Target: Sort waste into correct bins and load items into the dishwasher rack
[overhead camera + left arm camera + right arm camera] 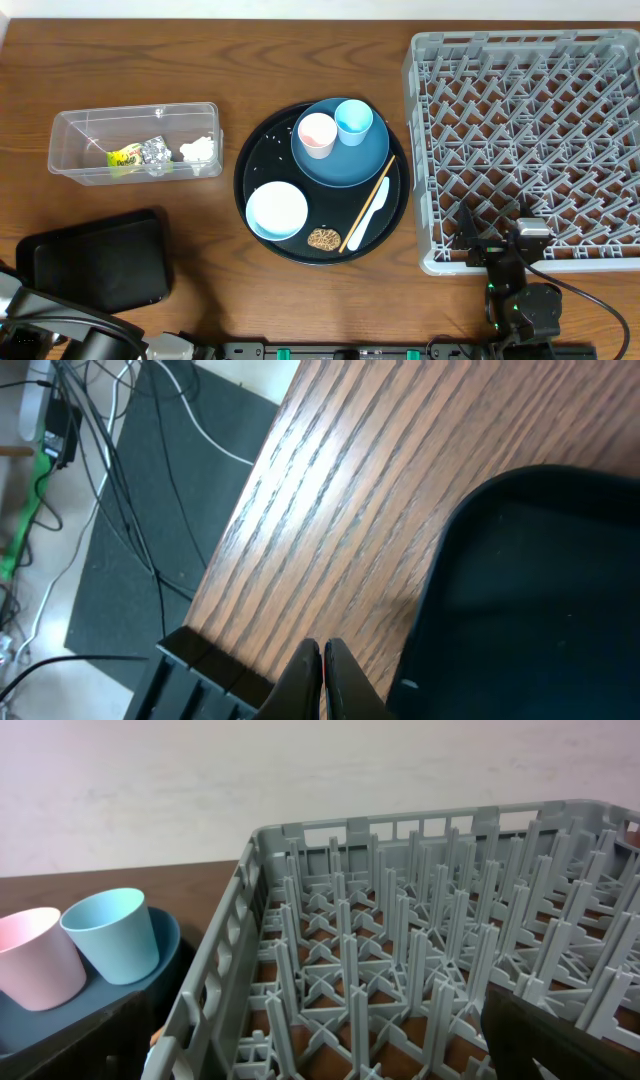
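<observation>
Resting shut and empty, the left hand (322,665) hangs over bare tabletop (330,510) beside the shallow black tray (540,590). The right hand (490,240) gapes wide, holding nothing, at the dishwasher rack's (520,60) lower edge. Mid-frame, the pink cup (317,134) and blue cup (353,121) stand on the dark-blue plate (345,165) — probably light, stiff and slick, so pinch a rim wall. Overhead, the left hand is lost at the lower-left corner — its arm blurs.

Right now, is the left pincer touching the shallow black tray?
Apart. The left wrist view shows bare table between the shut left pincer and the shallow black tray.
</observation>
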### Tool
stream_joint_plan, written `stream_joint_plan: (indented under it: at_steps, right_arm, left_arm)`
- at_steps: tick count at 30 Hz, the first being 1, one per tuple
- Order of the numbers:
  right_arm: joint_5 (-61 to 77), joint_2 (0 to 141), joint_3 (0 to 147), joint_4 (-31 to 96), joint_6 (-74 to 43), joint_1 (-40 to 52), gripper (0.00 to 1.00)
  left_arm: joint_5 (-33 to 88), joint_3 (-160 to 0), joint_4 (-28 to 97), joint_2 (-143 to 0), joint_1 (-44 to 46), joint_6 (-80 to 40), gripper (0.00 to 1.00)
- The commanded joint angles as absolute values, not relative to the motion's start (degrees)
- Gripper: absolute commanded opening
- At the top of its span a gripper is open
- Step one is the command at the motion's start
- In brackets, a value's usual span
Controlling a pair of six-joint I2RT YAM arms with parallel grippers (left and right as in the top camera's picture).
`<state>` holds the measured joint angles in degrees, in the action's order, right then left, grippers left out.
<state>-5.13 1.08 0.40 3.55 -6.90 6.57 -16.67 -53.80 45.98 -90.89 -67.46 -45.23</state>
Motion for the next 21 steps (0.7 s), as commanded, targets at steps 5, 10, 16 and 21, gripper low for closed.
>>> stream_joint_plan:
  at_steps: [5, 10, 16, 21]
  right_arm:
    - [-5.37, 1.04, 0.32, 3.68, -6.15, 6.07, 0.99]
    - [-5.34, 1.04, 0.32, 3.68, -6.13, 6.07, 0.99]
    - [-5.34, 1.04, 0.32, 3.68, -6.13, 6.07, 0.99]
    - [-5.34, 1.04, 0.32, 3.68, -6.13, 6.07, 0.99]
  left_arm:
    - [-16.56, -50.78, 43.33, -92.88, -67.75, -46.83, 0.06]
    - [-13.82, -50.85, 41.54, -93.19, -67.75, -45.87, 0.06]
    - [-7.9, -50.85, 38.02, -93.12, -67.57, -40.97, 0.06]
    - [-6.33, -50.85, 36.88, -93.12, -65.52, -40.05, 0.06]
